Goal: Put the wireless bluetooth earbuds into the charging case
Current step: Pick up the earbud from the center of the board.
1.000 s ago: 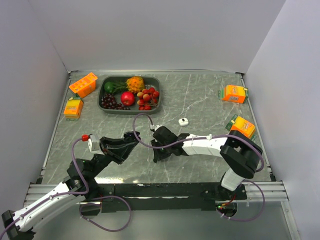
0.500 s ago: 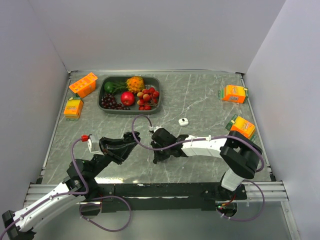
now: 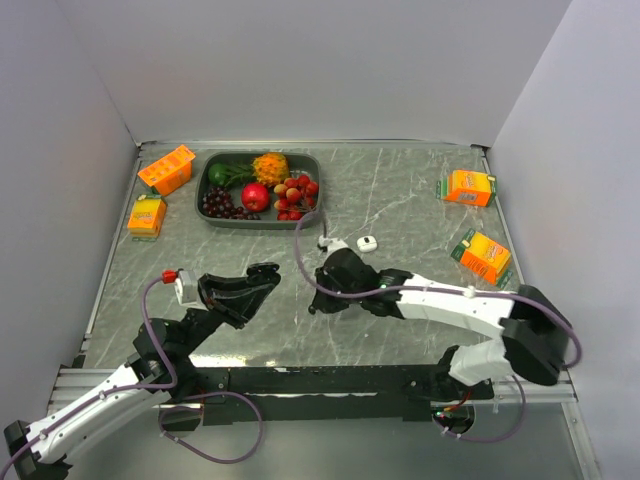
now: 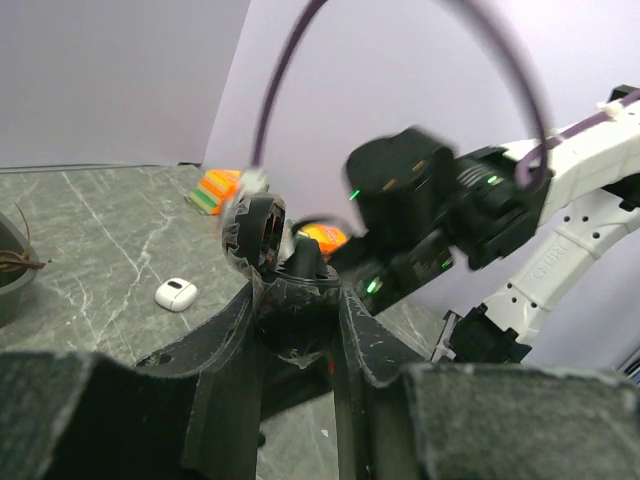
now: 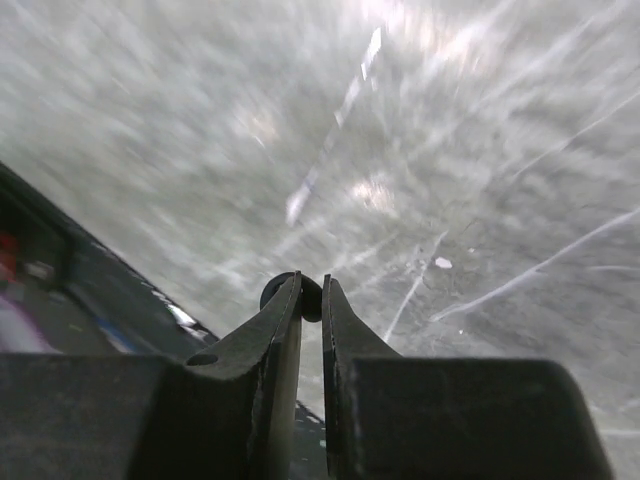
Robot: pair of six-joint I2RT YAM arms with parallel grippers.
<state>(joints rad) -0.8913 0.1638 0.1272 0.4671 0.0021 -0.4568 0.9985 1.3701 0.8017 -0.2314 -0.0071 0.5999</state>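
My left gripper [image 3: 262, 276] sits left of the table's middle, shut on a black charging case [image 4: 295, 325] that fills the gap between its fingers in the left wrist view. My right gripper [image 3: 316, 303] is just to its right, tips pointing down at the table. In the right wrist view its jaws [image 5: 311, 286] are closed on a small round black earbud [image 5: 270, 292], held above the marble surface. A white case [image 3: 367, 243] lies closed on the table behind the right gripper. It also shows in the left wrist view [image 4: 176, 294].
A dark tray [image 3: 204, 196] of fruit stands at the back left. Orange boxes sit at the back left [image 3: 166, 168], the left [image 3: 147, 215], the back right [image 3: 469, 187] and the right [image 3: 485, 252]. Purple cables loop over both arms.
The right arm has stretched out: its elbow swung to the right and towards the near edge, and the wrist shifted slightly right. The right wrist view is motion-blurred. The left arm has held still.
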